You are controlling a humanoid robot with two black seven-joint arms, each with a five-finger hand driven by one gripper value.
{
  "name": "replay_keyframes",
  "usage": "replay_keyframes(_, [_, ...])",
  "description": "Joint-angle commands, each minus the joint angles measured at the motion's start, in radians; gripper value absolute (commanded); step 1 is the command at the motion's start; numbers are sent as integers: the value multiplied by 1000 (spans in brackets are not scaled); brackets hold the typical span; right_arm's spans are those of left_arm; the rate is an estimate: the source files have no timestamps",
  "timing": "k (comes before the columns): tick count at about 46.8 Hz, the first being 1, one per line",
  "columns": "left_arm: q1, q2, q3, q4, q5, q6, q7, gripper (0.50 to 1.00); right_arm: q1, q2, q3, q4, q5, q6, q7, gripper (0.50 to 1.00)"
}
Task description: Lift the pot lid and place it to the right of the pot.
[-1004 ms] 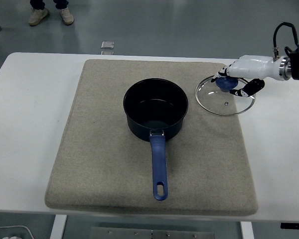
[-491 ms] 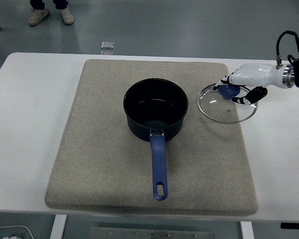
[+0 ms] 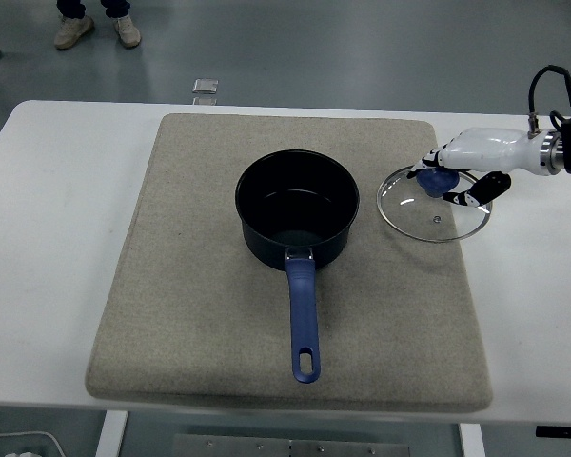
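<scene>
From my feed I see the white table [image 3: 67,238], smooth and rounded at its far corners, spanning nearly the whole view over a grey, dull floor [image 3: 362,48]. Most of its middle is covered by a square beige mat [image 3: 181,314] with a coarse felt-like weave and softly rounded corners. Near the mat's centre sits the pot [image 3: 297,217], a round, dark, glossy saucepan standing open, with a long blue handle [image 3: 305,324] that points toward the near edge and has a hanging slot at its end.

The pot lid [image 3: 434,204] is to the right of the pot, near but apart from it: a clear glass disc with a thin metal rim and a small vent hole, straddling the mat's right edge. Its blue knob [image 3: 437,180] is pinched by my right hand [image 3: 453,174], white-shelled with black fingertips, fingers curled around the knob from the far-right side. I cannot tell whether the lid rests flat or is just clear of the surface.

On the floor beyond the table lies a small pale square plate [image 3: 206,91], and a person's shoes [image 3: 97,30] show at the top left.
</scene>
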Motion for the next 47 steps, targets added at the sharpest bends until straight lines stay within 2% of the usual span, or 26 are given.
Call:
replay_keyframes(1, [0, 0, 0, 0, 0, 0, 0, 1000, -19, -3, 8, 5, 19, -1, 0, 500])
replay_keyframes(28, [0, 0, 0, 0, 0, 0, 0, 1000, -54, 12, 12, -2, 60, -65, 0, 500])
replay_keyframes(45, [0, 0, 0, 0, 0, 0, 0, 1000, -56, 10, 17, -9, 83, -68, 0, 500])
replay_keyframes(46, [0, 0, 0, 0, 0, 0, 0, 1000, -56, 10, 17, -9, 97, -65, 0, 638])
replay_keyframes(47, [0, 0, 0, 0, 0, 0, 0, 1000, -56, 9, 17, -9, 112, -62, 0, 801])
